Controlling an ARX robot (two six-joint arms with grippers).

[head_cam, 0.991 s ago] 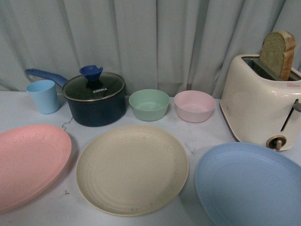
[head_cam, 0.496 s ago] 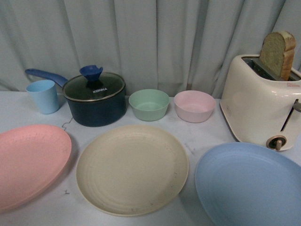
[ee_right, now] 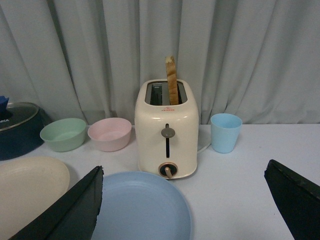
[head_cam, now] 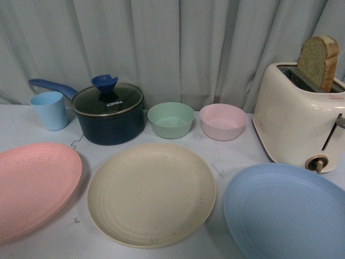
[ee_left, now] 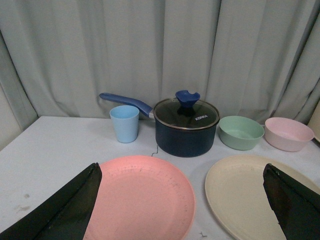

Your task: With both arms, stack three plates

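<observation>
Ahead of wide-open, empty left tool [ee_left: 181, 170], pink plate [ee_left: 140, 197] — likewise right tool [ee_right: 185, 167], blue plate [ee_right: 145, 207].

The front view looks from between the arms, slightly downward across the table [head_cam: 237, 156] to the curtain [head_cam: 178, 48], close on the cream plate [head_cam: 151, 194]. The left wrist view sits low, left of the cream plate, facing the curtain, with the left claw [ee_left: 181, 166] spread wide at its lower corners. The right wrist view sits low, right of that plate, facing the toaster [ee_right: 167, 132], the right claw [ee_right: 184, 167] likewise. All three share the cream plate, green bowl [head_cam: 171, 120] and pink bowl [head_cam: 223, 121].
</observation>
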